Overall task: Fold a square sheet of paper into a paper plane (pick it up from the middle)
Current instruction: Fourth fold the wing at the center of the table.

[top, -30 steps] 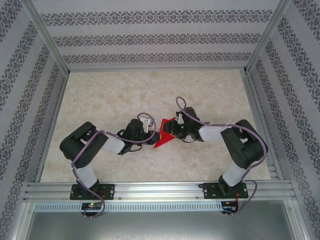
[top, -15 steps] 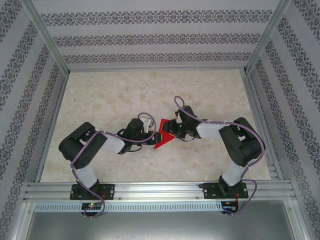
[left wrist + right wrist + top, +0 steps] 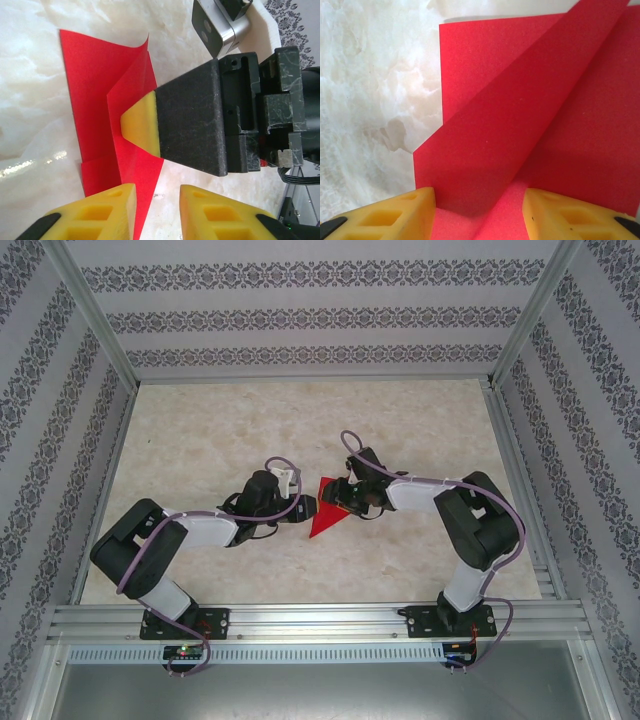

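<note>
The square sheet of paper (image 3: 324,515) lies partly folded near the table's middle, bright red, with a triangular outline pointing toward the near edge. My left gripper (image 3: 309,506) sits at its left edge, open; in the left wrist view its yellow fingers (image 3: 100,212) straddle bare table, with the paper (image 3: 95,90) under the left one. My right gripper (image 3: 337,496) stands over the paper's upper part, open. One of its yellow fingertips (image 3: 141,125) presses on a fold. In the right wrist view a raised flap of paper (image 3: 520,115) stands between the spread jaws (image 3: 480,215).
The marble-patterned table (image 3: 200,430) stretches well beyond the paper on all sides. Patterned walls (image 3: 300,320) enclose it, and an aluminium rail (image 3: 320,618) runs along the near edge by the arm bases.
My left gripper has gone from shut to open, and its arm has stretched out higher. The right gripper has turned slightly over the paper. The paper has stayed put.
</note>
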Controlling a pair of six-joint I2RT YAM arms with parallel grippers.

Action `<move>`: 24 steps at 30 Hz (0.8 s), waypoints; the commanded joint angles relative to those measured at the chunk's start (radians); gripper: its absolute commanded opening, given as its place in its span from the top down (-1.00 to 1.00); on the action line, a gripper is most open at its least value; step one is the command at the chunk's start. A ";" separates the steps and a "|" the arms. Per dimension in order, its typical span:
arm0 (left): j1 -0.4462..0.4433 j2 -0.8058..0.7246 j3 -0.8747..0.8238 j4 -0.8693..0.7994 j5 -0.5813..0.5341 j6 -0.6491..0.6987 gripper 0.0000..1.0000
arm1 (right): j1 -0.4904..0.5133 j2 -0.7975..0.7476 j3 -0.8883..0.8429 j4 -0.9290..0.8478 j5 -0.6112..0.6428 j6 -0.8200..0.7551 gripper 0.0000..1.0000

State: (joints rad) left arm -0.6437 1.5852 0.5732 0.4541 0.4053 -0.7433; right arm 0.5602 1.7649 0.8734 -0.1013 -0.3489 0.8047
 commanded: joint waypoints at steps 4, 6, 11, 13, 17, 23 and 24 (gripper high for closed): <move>-0.019 0.045 0.019 0.035 0.051 -0.016 0.63 | 0.011 0.093 0.001 -0.150 0.109 -0.032 0.00; -0.023 0.069 0.027 0.054 0.065 -0.022 0.64 | 0.014 0.104 0.007 -0.159 0.103 -0.039 -0.04; -0.033 0.119 0.048 0.061 0.076 -0.022 0.66 | 0.017 0.111 0.015 -0.173 0.107 -0.046 -0.18; -0.033 0.122 0.055 0.046 0.064 -0.018 0.68 | 0.016 0.114 0.016 -0.174 0.107 -0.048 -0.18; -0.033 0.116 0.061 0.016 0.029 -0.010 0.70 | 0.016 0.119 0.018 -0.177 0.105 -0.047 -0.19; -0.033 0.123 0.071 -0.032 0.001 -0.001 0.74 | 0.017 0.117 0.016 -0.167 0.089 -0.047 -0.19; -0.033 0.124 0.073 -0.047 -0.005 0.003 0.75 | 0.015 0.108 0.011 -0.154 0.082 -0.046 -0.19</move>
State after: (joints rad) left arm -0.6689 1.7031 0.6174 0.4500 0.4290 -0.7574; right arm 0.5697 1.7943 0.9344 -0.1711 -0.3389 0.7845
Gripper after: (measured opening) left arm 0.127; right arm 0.596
